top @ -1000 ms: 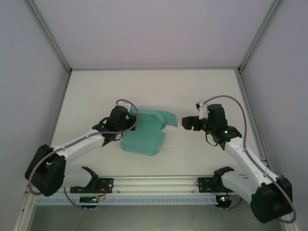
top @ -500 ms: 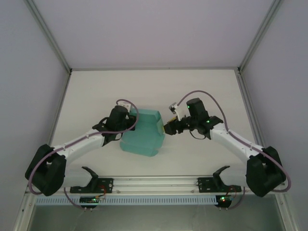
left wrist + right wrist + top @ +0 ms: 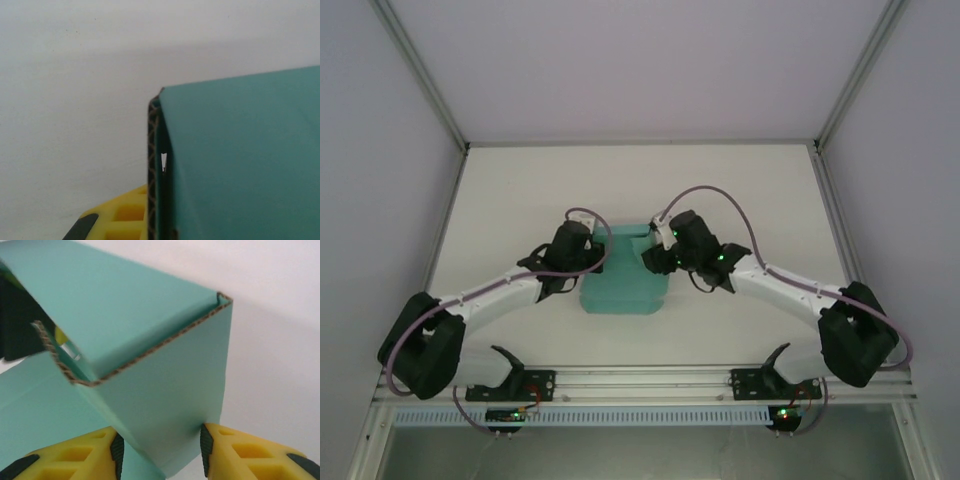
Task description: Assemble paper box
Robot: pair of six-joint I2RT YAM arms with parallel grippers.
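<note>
A teal-green, thin corrugated-card paper box [image 3: 625, 285], half folded, is being held at the middle of the white table [image 3: 520, 190], between the two arms. Its left wall is being pinched by the left gripper [image 3: 598, 258], whose fingers [image 3: 120, 217] are pressed together on the card, seemingly so that the sheet is being anchored while the other side is being worked. A raised panel on the right is being straddled by the right gripper [image 3: 161, 452], its yellow fingers [image 3: 240, 450] spread with the panel's lower corner between them; an inward fold is probably being prepared. The hollow under the folded panels is being left open, and nothing is being seen inside it.
</note>
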